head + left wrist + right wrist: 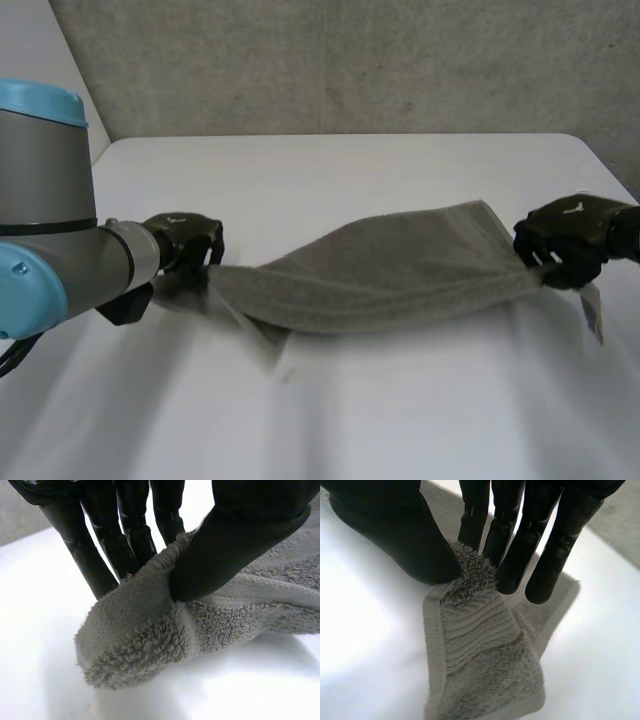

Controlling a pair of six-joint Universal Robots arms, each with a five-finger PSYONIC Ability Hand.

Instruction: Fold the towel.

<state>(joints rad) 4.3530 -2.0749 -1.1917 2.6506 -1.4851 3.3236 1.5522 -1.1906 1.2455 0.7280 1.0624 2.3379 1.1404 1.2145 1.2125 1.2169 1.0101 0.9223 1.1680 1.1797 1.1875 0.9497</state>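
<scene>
A grey towel spans the middle of the white worktop, bunched into a long band that runs from the left hand to the right hand, narrow at the left end and wider towards the right. The left hand grips the towel's left end: in the left wrist view its thumb presses the looped cloth against its fingers, and the pinched end sits just above the worktop. The right hand grips the right end: in the right wrist view the thumb and fingers pinch a tuft at the ribbed border of the towel, whose corner hangs below them over the worktop.
</scene>
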